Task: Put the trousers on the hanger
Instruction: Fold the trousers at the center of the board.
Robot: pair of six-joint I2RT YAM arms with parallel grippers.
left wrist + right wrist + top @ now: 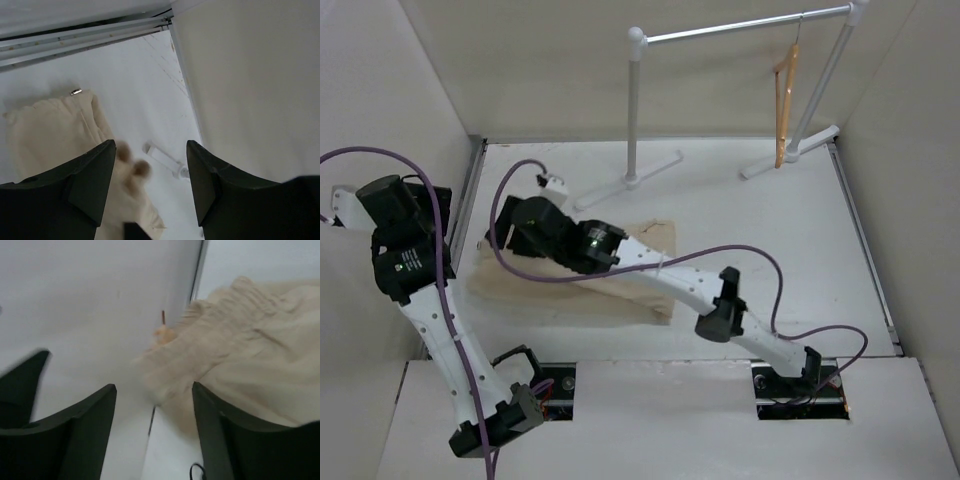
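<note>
The beige trousers lie folded and wrinkled on the white table, left of centre. The wooden hanger hangs by its hook from the white rail at the back right, far from both grippers. My right gripper reaches across the trousers to their left end. In the right wrist view it is open, with the gathered waistband end of the trousers just ahead of and between the jaws. My left gripper is raised by the left wall. In the left wrist view it is open and empty above the trousers.
The white garment rail stands at the back on two feet, one of which shows in the left wrist view. Beige walls enclose the table on the left, back and right. A purple cable loops over the right arm.
</note>
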